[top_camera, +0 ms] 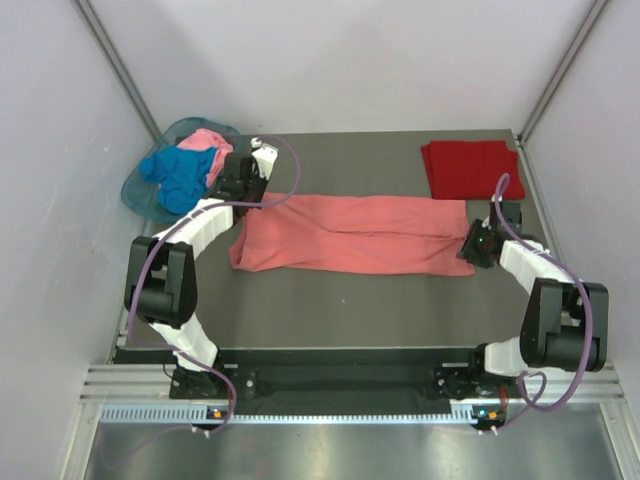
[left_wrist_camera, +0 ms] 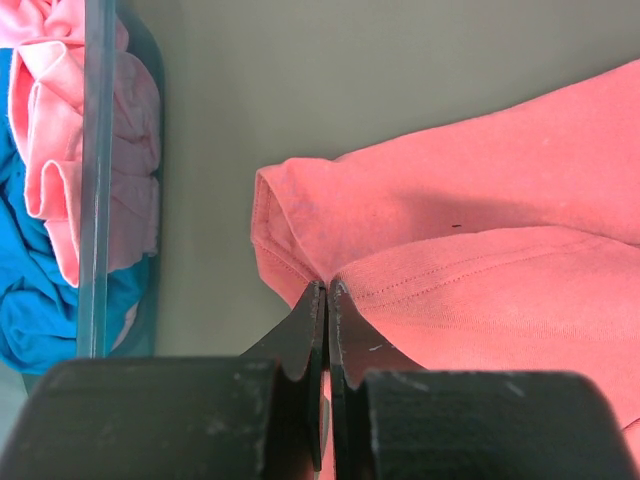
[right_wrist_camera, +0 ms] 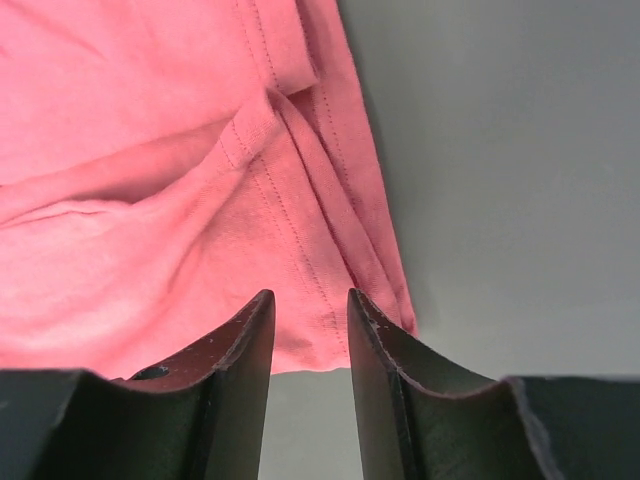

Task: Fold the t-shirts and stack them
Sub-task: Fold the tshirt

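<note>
Salmon shirt [top_camera: 350,235] is laid flat on the desk [top_camera: 330,310], long axis left to right. Left jaws are closed, apparently pinching its left end. Right jaws are part-open and empty, with the right end just ahead.

Left arm [top_camera: 165,285] and right arm [top_camera: 560,320]: black joint housings, white link shells, a purple cable [top_camera: 296,168] looped along each. Left gripper [left_wrist_camera: 322,290] and right gripper [right_wrist_camera: 310,298]: matte black tapered fingers [right_wrist_camera: 235,370], edges scuffed with pale specks.
</note>
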`<state>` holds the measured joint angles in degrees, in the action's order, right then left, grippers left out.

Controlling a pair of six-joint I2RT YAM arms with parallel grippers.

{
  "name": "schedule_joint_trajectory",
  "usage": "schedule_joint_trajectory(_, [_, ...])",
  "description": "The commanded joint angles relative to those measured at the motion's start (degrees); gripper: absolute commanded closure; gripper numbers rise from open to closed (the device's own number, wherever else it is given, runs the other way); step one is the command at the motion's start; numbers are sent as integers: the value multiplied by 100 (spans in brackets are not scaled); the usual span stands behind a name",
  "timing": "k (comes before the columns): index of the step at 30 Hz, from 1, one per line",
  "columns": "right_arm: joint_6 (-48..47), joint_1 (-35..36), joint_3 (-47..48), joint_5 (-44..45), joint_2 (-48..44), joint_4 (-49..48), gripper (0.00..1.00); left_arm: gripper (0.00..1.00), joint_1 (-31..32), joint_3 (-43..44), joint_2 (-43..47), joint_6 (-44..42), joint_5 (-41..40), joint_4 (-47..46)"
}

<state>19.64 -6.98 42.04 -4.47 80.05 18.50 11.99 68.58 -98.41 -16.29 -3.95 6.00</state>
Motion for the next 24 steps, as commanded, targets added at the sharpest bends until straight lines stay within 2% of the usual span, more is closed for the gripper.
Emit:
schedule_joint_trajectory(1, [-276,-119,146,-151,211,-198,64,100,-39,182,32,-84,-45,-240])
schedule_joint_trajectory(12, [-347,-145,67,60,284,-259,64,100,-39,226,-11,-32,-27,-257])
schedule_joint_trajectory(14, [-294,-154,85,235,265,-207,67,100,-39,244,-20,-23,-27,-257])
schedule_joint_trajectory(15, [-294,-189,76,253,300,-120,69,100,-39,253,-12,-23,-27,-240])
schedule_joint_trajectory(19, [-101,-242,-142,394,240,4,87,100,-39,270,-3,-32,-54,-248])
schedule_joint_trajectory(24, [303,-268,-407,693,29,57,96,100,-39,279,-38,-32,-54,-240])
